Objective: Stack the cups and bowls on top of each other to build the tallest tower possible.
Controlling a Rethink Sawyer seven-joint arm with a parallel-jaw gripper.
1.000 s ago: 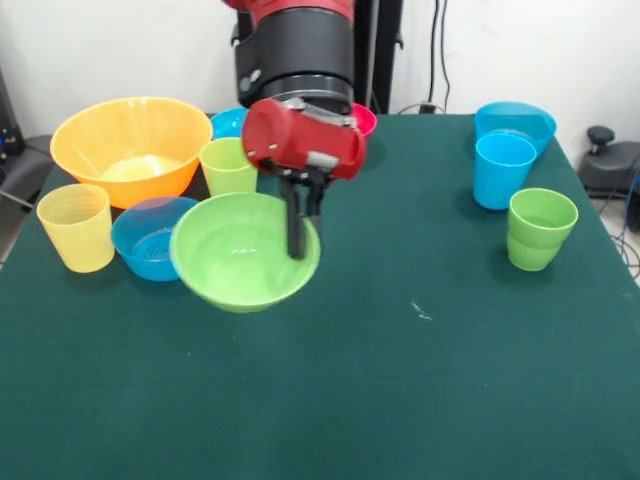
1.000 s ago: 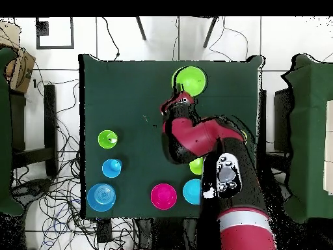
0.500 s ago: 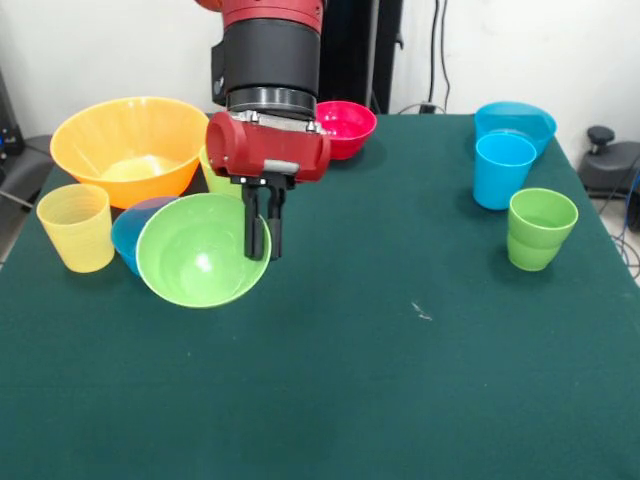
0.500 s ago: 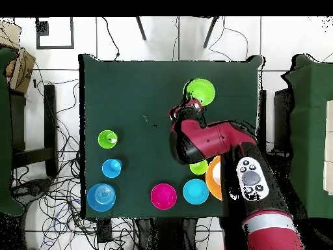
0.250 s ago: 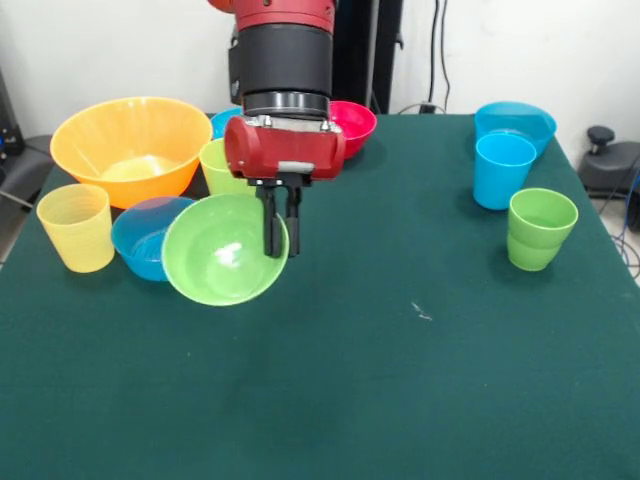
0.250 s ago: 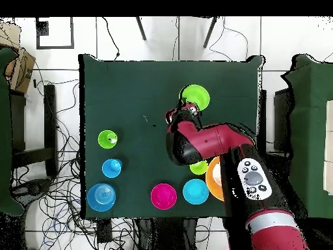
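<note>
My gripper [image 5: 276, 243] is shut on the rim of the small green bowl [image 5: 222, 255], which hangs tilted with its opening toward the front camera, well above the cloth. In the overhead view the green bowl [image 6: 196, 97] shows beyond the gripper [image 6: 185, 109]. Behind it stand the yellow-green cup [image 5: 222, 166], a small blue bowl [image 5: 148, 238], the pale yellow cup [image 5: 75, 227] and the big orange bowl [image 5: 130, 145]. The red bowl [image 5: 347, 125] sits behind the arm. At the right stand the green stepped cup [image 5: 541, 228], the sky blue cup [image 5: 503, 170] and the wide blue bowl [image 5: 517, 120]. Nothing is stacked.
The green tablecloth [image 5: 400, 380] stretches across the whole table. Another blue bowl [image 5: 226, 121] peeks out behind the yellow-green cup. In the overhead view the arm [image 6: 208, 140] hides part of the orange bowl [image 6: 213, 179]. Cables lie on the floor around the table.
The gripper carried the green bowl toward the left of the front view, then came back slightly to the right. Its hold on the rim is unchanged.
</note>
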